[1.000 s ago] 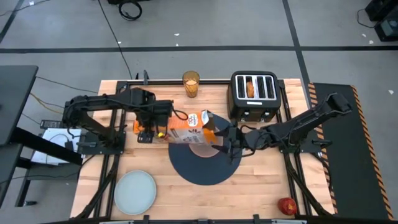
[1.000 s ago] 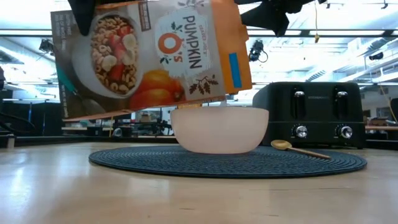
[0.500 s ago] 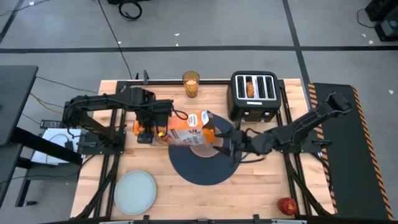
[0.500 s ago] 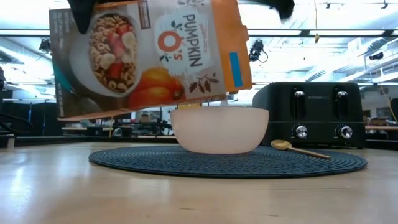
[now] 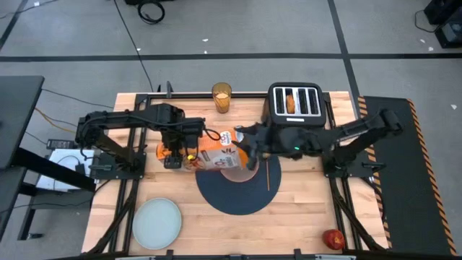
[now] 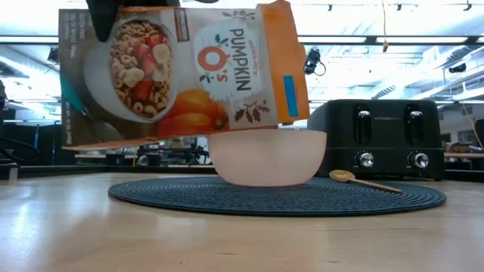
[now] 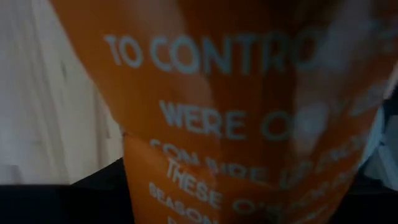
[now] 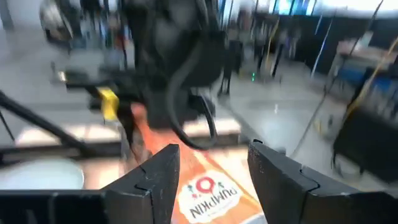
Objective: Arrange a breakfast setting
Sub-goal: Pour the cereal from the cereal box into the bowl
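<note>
A pale wooden desk [image 5: 303,209] stands on grey floor. On it a dark-blue mat [image 5: 242,193] carries the pinkish bowl [image 6: 268,157] and gold spoon [image 6: 361,180]. The left claw [image 5: 175,148] pinches the cereal box [image 6: 185,72], tilted above the bowl. The right claw [image 8: 211,171], fingers spread, hovers at the box's top.

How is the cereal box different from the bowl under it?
The cereal box is orange with pictures, lifted off the table and tilted; the bowl is plain pale pink, round and resting on the dark mat. The box is much bigger than the bowl. Both sit over the mat.
</note>
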`<state>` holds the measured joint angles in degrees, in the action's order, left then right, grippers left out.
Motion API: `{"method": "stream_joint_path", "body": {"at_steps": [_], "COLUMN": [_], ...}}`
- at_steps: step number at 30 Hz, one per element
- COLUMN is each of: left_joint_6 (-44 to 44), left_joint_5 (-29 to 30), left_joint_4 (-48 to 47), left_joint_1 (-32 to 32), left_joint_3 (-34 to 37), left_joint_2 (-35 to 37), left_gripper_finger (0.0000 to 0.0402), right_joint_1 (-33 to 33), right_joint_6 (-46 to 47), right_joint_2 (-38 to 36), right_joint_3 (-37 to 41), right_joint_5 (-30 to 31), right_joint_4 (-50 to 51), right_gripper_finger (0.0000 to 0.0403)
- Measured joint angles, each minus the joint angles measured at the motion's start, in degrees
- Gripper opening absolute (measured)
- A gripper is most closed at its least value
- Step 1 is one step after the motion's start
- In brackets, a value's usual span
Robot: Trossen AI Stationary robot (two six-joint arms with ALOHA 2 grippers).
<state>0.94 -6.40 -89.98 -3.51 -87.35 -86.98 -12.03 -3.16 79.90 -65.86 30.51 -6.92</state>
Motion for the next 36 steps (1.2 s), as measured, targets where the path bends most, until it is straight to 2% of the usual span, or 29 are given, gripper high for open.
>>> {"method": "stream_joint_path", "body": {"at_steps": [5,8,16,18,22,25,36], "left_joint_6": [0.41,0.94,2.23,4.64,8.75,10.71,11.26], "left_joint_5": [-1.15,-0.63,-1.18,-1.40,-1.04,0.88,3.11], "left_joint_4": [-0.06,-0.72,-0.77,0.46,0.35,0.03,-1.10], "left_joint_1": [0.20,0.12,-0.85,-1.85,-3.37,-4.01,-3.34], "left_joint_3": [-0.29,-2.28,-8.00,-8.55,-8.55,-8.23,-6.38], "left_joint_2": [0.60,0.87,1.08,1.13,1.16,1.16,1.11], "left_gripper_finger": [0.0278,0.0278,0.0278,0.0278,0.0278,0.0278,0.0268], "right_joint_1": [2.92,4.04,4.63,4.63,5.03,5.52,5.59], "right_joint_6": [8.36,9.66,7.57,5.88,3.61,4.85,7.02], "right_joint_2": [4.43,6.08,7.18,6.17,4.88,5.39,12.65], "right_joint_3": [-7.89,-11.46,-15.50,-16.20,-18.63,-18.96,-18.95], "right_joint_5": [-5.09,-7.47,-7.94,-6.79,-4.15,-4.42,-4.58], "right_joint_4": [18.80,23.58,24.78,21.62,20.23,20.85,23.99], "right_gripper_finger": [0.0188,0.0187,0.0187,0.0187,0.0187,0.0187,0.0187]}}
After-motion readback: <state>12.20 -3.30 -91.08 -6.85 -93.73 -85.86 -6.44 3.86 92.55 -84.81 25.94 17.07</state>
